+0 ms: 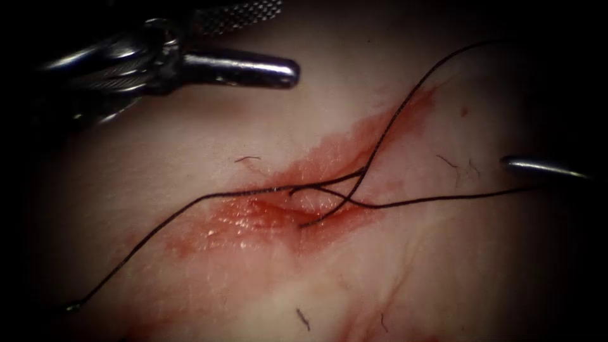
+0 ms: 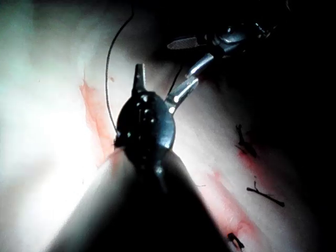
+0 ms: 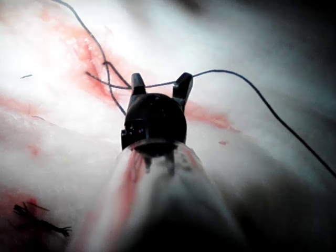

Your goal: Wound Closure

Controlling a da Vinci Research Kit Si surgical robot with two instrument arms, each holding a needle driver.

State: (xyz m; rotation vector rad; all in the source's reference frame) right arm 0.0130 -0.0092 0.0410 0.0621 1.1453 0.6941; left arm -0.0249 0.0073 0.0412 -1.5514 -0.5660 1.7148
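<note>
The cut (image 1: 272,212) runs slantwise across the tissue (image 1: 190,145), wet with red fluid. Black thread (image 1: 158,231) comes from the lower left into the cut's middle and crosses itself there. One strand climbs to the upper right, another (image 1: 443,198) runs right toward my right tool (image 1: 544,168). In the right wrist view the right tool (image 3: 160,83) is open, and the thread (image 3: 157,84) crosses the gap between its jaws without being gripped. My left tool (image 1: 278,38) hovers open over the tissue left of the cut, holding nothing. Its open jaws (image 2: 160,86) also appear in the left wrist view. Neither tool holds a needle.
Short cut ends of thread lie on the tissue, near the cut (image 1: 247,158), to its right (image 1: 446,161) and below it (image 1: 303,318). More lie in the wrist views (image 2: 265,195) (image 3: 42,223). A free thread tail (image 1: 316,220) ends on the cut.
</note>
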